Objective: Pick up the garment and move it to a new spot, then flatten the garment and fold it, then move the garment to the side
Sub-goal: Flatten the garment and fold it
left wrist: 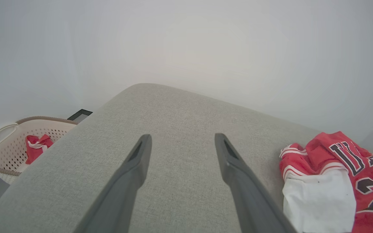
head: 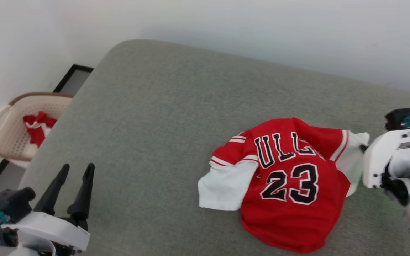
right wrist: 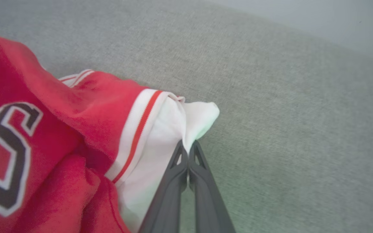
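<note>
Two long dark fingers of the right gripper (right wrist: 188, 144) are pressed together, their tips pinching the edge of a white short sleeve of the garment (head: 290, 185), a small red jersey shirt with red-and-white striped trim, black white-outlined lettering and the number 23. The garment lies rumpled on the broad grey fabric-covered cushion (head: 155, 124), on the cushion's right half and towards its near edge, number side up; its other white sleeve is spread flat on the cushion towards the middle, and its red hem bunches closest to the near edge. In the right wrist view the pinched sleeve rises in a small peak just above the closed fingertips, with bare grey cushion beyond it. The arm's white wrist housing, with a green light glowing on it, sits over the cushion, just beside the garment. The left gripper (head: 78, 165) hangs over the cushion's near left corner with its fingers spread wide apart and nothing between them, well apart from the garment; the left wrist view shows bare cushion between the two fingers. Off the cushion's left edge, a beige perforated plastic laundry basket (head: 5, 142) stands against the white wall (head: 226, 28), with a crumpled red-and-white cloth (head: 37, 128) inside it.
</note>
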